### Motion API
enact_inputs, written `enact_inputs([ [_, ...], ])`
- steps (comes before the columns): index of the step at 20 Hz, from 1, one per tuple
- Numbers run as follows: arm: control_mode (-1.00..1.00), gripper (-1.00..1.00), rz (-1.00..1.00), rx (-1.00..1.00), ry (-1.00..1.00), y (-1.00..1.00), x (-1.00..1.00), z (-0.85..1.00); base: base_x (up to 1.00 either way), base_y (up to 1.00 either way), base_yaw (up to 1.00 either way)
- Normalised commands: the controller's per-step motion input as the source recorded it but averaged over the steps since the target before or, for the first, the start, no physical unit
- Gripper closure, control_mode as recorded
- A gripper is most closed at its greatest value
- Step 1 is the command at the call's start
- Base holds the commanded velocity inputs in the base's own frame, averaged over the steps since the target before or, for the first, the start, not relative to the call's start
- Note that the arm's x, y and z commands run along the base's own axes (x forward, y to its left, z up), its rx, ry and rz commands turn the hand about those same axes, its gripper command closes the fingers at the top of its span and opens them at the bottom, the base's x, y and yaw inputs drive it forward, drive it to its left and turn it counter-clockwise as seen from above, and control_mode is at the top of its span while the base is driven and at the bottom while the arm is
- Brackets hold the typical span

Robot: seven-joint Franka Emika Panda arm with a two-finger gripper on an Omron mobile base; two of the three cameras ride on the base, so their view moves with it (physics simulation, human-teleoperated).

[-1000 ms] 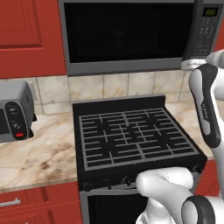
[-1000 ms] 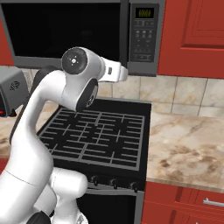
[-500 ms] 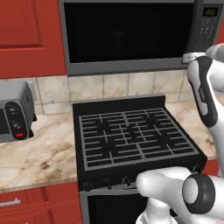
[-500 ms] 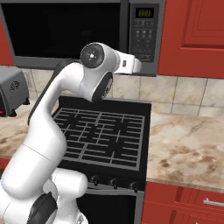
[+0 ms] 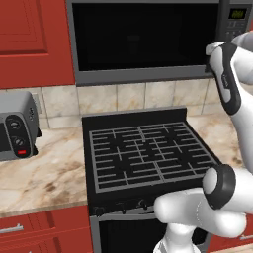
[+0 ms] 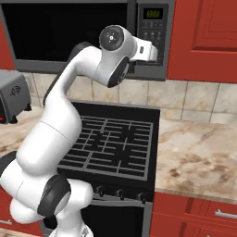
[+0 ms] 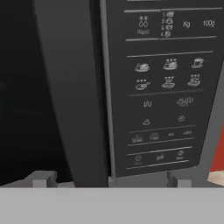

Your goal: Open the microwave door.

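Claw (image 7: 107,178) open, straddling microwave door (image 7: 26,87) handle (image 7: 72,96) edge

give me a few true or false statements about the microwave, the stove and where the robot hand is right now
1. The dark-grey microwave's door with the black glass window is shut. True.
2. The white arm's gripper faces the long black bar handle and the button keypad. True.
3. A pot stands on the black stove. False: its grates are bare.
4. The small silver toaster oven sits on the counter right of the stove. False: it is to the left.
5. The jaws grip the handle. False: the fingertips straddle it, open and short of it.
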Motion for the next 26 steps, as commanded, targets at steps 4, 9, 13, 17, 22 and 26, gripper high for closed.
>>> enact_inputs([
  [4, -1.00, -1.00, 0.04, 0.03, 0.00, 0.00, 0.53, 0.00, 0.00, 0.00, 0.00],
  [9, -1.00, -1.00, 0.07, 0.00, -0.04, 0.00, 0.55, -0.03, 0.00, 0.00, 0.00],
  [13, -1.00, -1.00, 0.14, 0.03, -0.04, -0.04, 0.67, -0.13, 0.00, 0.00, 0.00],
  [17, -1.00, 1.00, 0.19, 0.03, -0.12, -0.01, 0.76, -0.41, 0.00, 0.00, 0.00],
  [22, -1.00, 1.00, 0.04, 0.01, -0.08, -0.01, 0.39, -0.24, 0.00, 0.00, 0.00],
  [26, -1.00, 1.00, 0.02, 0.00, 0.00, -0.13, -0.83, 0.00, 0.00, 0.00, 0.00],
])
